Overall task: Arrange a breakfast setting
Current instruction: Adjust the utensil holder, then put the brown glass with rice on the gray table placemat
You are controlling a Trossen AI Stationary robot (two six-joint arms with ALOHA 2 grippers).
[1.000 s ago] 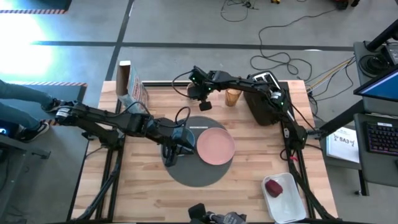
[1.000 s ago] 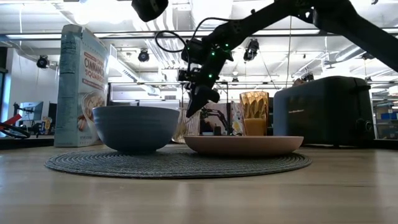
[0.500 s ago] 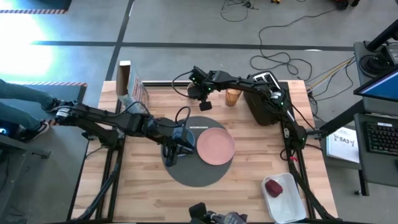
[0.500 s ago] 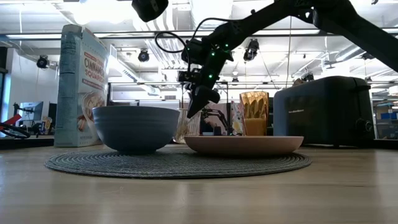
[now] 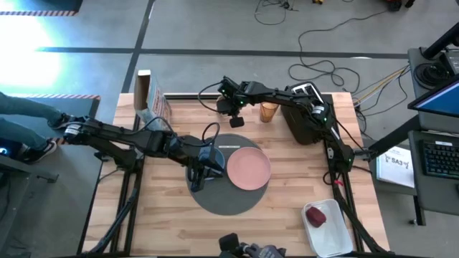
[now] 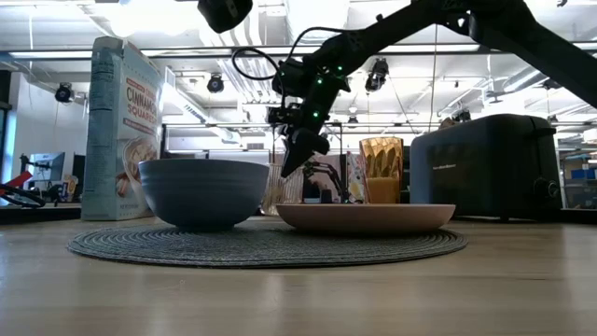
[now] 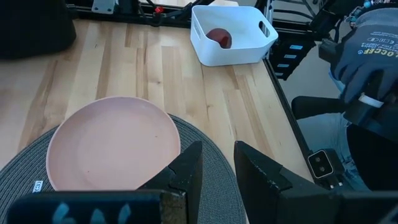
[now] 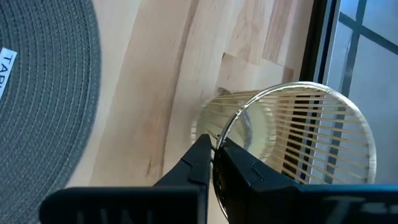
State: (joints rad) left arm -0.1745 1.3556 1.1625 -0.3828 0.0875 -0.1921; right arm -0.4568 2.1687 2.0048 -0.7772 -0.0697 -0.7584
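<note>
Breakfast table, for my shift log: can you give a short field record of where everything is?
mat: table centre
pink plate: on mat
blue bowl: on mat, beside plate
apple: in white tray
amber tumbler: off mat, by toaster
left tool: open, over mat
right tool: shut on clear glass rim

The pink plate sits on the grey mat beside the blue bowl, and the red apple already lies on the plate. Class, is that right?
Not quite. The pink plate is bare; the left wrist view shows the red apple lying in the white tray. The plate does sit on the grey mat beside the blue bowl.
</note>
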